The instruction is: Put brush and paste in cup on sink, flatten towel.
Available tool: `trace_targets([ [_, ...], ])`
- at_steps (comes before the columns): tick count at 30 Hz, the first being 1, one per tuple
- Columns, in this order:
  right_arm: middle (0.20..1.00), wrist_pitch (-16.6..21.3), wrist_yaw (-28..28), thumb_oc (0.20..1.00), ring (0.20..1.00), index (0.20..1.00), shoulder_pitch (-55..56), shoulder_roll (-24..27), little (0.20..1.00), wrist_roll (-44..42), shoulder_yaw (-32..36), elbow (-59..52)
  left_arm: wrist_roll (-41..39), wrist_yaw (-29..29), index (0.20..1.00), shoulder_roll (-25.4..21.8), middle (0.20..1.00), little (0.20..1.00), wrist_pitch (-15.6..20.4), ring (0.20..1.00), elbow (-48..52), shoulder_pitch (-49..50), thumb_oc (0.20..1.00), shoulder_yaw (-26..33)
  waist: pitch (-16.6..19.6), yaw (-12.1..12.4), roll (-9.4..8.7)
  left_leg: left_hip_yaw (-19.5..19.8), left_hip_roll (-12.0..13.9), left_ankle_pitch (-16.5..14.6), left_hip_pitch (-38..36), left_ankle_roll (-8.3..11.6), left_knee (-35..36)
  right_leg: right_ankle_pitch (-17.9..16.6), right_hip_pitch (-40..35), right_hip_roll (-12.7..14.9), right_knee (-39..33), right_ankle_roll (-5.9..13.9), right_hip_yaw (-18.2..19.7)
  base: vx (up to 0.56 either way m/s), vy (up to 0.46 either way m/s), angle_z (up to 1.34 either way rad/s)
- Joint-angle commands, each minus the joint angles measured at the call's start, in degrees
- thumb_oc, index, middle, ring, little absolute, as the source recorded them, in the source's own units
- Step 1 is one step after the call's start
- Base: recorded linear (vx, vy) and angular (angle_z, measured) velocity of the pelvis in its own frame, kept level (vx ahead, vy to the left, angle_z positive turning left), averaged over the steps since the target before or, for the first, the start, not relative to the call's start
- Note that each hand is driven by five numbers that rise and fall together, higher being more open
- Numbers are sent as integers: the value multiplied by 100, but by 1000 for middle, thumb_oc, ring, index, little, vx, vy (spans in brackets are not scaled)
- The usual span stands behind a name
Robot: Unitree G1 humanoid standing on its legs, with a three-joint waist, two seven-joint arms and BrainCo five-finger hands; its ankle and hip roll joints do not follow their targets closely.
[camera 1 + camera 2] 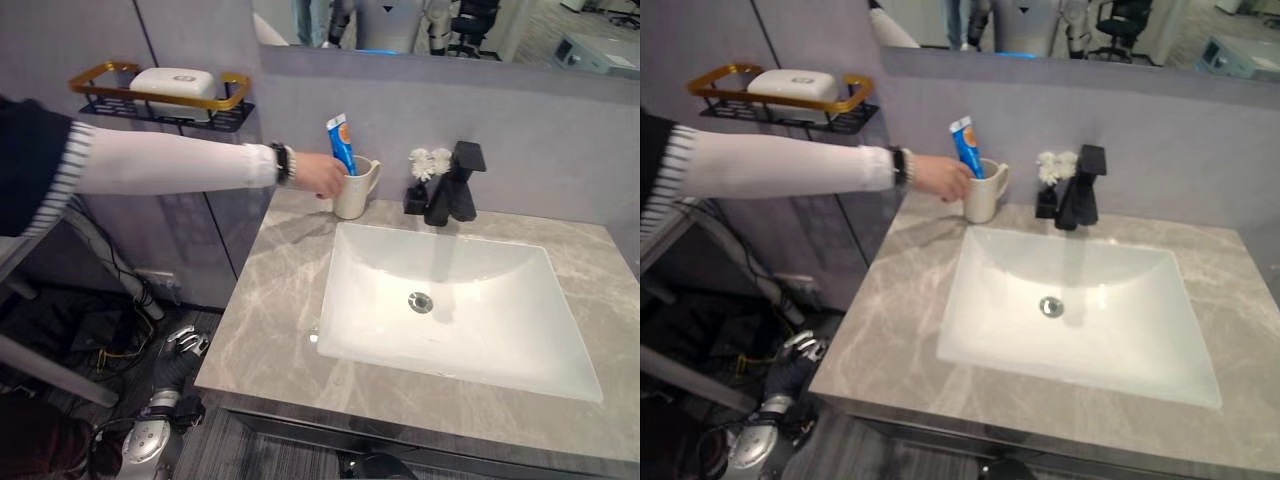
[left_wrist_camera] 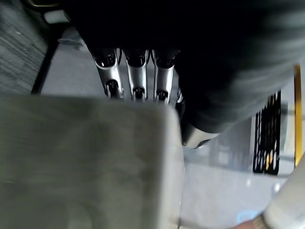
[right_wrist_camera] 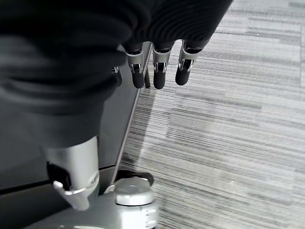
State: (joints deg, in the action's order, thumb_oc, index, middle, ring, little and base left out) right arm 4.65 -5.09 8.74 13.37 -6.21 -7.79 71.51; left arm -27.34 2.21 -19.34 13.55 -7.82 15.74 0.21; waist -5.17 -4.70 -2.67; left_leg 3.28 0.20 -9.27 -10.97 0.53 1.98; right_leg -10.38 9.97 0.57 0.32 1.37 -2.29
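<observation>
Around the one white sink set in the grey counter, there is one cream cup just behind its back left corner, holding one blue tube of paste, and one black faucet behind its back edge with one small white flower ornament just beside it. Well to the left of the sink, one gold-and-black wall rack carries one white soap box. One person's hand touches the cup, and two robot hands hang below counter level: the left hand and the right hand.
</observation>
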Motion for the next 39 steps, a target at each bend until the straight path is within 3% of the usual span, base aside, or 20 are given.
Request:
trace_targets([
  [1, 1000, -11, -176, 1000, 1000, 1000, -51, -190, 1000, -239, -17, 150, 625, 317, 369, -338, 369, 369, 389, 369, 363, -160, 369, 270, -30, 68, -311, -57, -454, -710, -227, -238, -767, -481, 347, 803, 167, 1032, 59, -69, 86, 10],
  [2, 1000, -1, -183, 1000, 1000, 1000, -39, -197, 1000, -257, -24, 138, 653, 363, 429, -326, 429, 429, 368, 429, 289, -145, 429, 260, -42, 82, -338, -57, -489, -733, -203, -247, -847, -516, 321, 838, 151, 1042, 60, -40, 71, 13],
  [3, 1000, 9, -194, 1000, 1000, 1000, -32, -193, 1000, -286, -25, 113, 713, 414, 555, -311, 555, 555, 337, 555, 182, -134, 555, 239, -66, 100, -365, -53, -533, -772, -168, -267, -931, -560, 301, 871, 132, 1055, 62, -48, 79, 16],
  [4, 1000, 17, -224, 1000, 1000, 1000, -35, -191, 1000, -305, -1, 70, 806, 477, 1000, -309, 1000, 1000, 292, 1000, 84, -100, 1000, 236, -106, 113, -392, -64, -589, -828, -105, -293, -1050, -615, 285, 914, 105, 1078, 75, -88, 123, 8],
  [13, 1000, 6, -321, 1000, 1000, 1000, -117, -155, 1000, -345, 35, -206, 1298, 405, 1000, -253, 1000, 1000, -6, 1000, -548, 293, 1000, 26, -406, 70, -502, -420, -860, -931, 286, -464, -1520, -1225, 376, 1218, -263, 1281, 164, -79, 97, -12],
  [14, 1000, -36, -343, 1000, 1000, 1000, -208, -150, 1000, -261, -27, -197, 1236, 432, 1000, -182, 1000, 1000, -115, 1000, -665, 280, 1000, 7, -475, 119, -452, -556, -817, -851, 386, -462, -1566, -1100, 396, 1296, -256, 1261, -181, -107, 66, -31],
  [18, 1000, -52, -363, 1000, 1000, 1000, -242, -112, 1000, -182, -51, -148, 1265, 332, 1000, -174, 1000, 1000, -77, 1000, -643, 298, 1000, -120, -466, 37, -347, -574, -747, -610, 357, -452, -1200, -947, 453, 1138, 53, 1209, -55, -98, 51, -42],
  [19, 1000, -57, -372, 1000, 1000, 1000, -286, -84, 1000, -151, -83, -109, 1233, 273, 1000, -218, 1000, 1000, -104, 1000, -627, 284, 1000, -187, -432, 4, -264, -552, -662, -356, 359, -415, -885, -757, 453, 945, 329, 1143, 47, -88, 21, -9],
  [22, 1000, -65, -390, 1000, 1000, 1000, -282, -82, 1000, -126, -111, -47, 1251, 188, 1000, -345, 1000, 1000, -145, 1000, -515, 275, 1000, -240, -318, 52, -216, -559, -527, -191, 434, -343, -608, -449, 325, 804, 390, 1044, 25, -99, -31, -7],
  [24, 1000, -77, -413, 1000, 1000, 1000, -316, -81, 1000, -94, -122, -14, 1278, 204, 1000, -375, 1000, 1000, -143, 1000, -498, 267, 1000, -234, -292, 92, -236, -583, -503, -165, 466, -331, -580, -491, 281, 815, 325, 1047, -17, -33, -85, 5],
  [25, 1000, -102, -478, 1000, 1000, 1000, -391, -97, 1000, -20, -153, 7, 1223, 260, 1000, -381, 1000, 1000, -168, 1000, -503, 295, 1000, -159, -234, 232, -313, -735, -474, -167, 508, -296, -586, -471, 112, 934, 98, 1085, -409, -15, -102, 3],
  [31, 1000, -94, -487, 1000, 1000, 1000, -477, -41, 1000, 35, -215, -115, 1068, 319, 1000, -241, 1000, 1000, -141, 1000, -518, 387, 1000, -60, -84, 326, -397, -818, -382, -252, 389, -253, -586, -393, -74, 901, -22, 1046, -473, 55, -104, -25],
  [37, 1000, -77, -481, 1000, 1000, 1000, -448, 47, 1000, -8, -158, -130, 1185, 308, 1000, -227, 1000, 1000, -166, 1000, -342, 362, 1000, -93, 32, 300, -298, -700, -196, -237, 175, -138, -424, 6, -215, 750, 57, 903, -594, 77, -98, 11],
  [39, 1000, -79, -518, 1000, 1000, 1000, -465, 92, 1000, -13, -90, -21, 1522, 312, 1000, -398, 1000, 1000, -182, 1000, 197, 383, 1000, -52, 68, 331, -214, -631, -119, -199, 128, -82, -354, 84, -251, 720, 50, 863, -672, 63, -80, 12],
])
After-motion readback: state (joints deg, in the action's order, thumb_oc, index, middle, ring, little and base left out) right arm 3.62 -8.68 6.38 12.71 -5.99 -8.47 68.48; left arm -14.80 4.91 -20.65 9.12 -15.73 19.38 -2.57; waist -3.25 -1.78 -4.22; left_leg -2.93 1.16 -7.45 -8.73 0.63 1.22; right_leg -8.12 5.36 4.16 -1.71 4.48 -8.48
